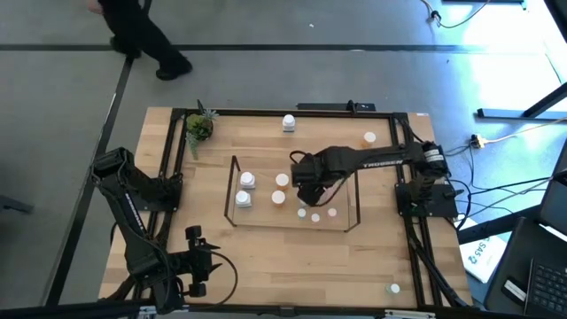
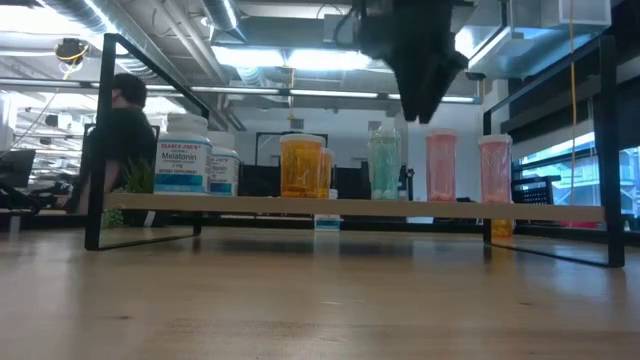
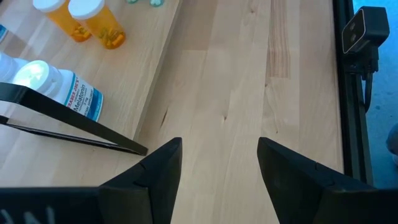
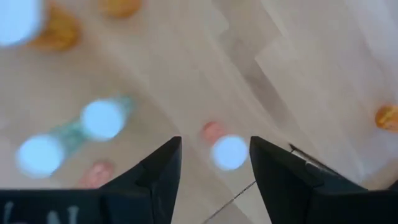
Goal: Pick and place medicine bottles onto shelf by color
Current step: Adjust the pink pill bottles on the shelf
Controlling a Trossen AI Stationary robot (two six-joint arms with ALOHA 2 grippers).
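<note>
The shelf (image 1: 235, 190) stands mid-table with medicine bottles upright on its wood board: white ones (image 2: 182, 155) at the left, orange (image 2: 303, 165), teal (image 2: 384, 160), and pink (image 2: 441, 165) toward the right. My right gripper (image 4: 214, 149) hangs open above the shelf (image 2: 420, 112), pointing down over a pink, white-capped bottle (image 4: 230, 152) without touching it. My left gripper (image 3: 217, 168) waits open by the table's near left corner (image 1: 208, 264), with only bare wood between its fingers.
Off the shelf, a white bottle (image 1: 289, 122) and an orange one (image 1: 369, 137) stand near the far edge, and another (image 1: 394, 288) stands at the near right corner. A potted plant (image 1: 198, 128) sits far left. A person walks beyond the table (image 1: 142, 40).
</note>
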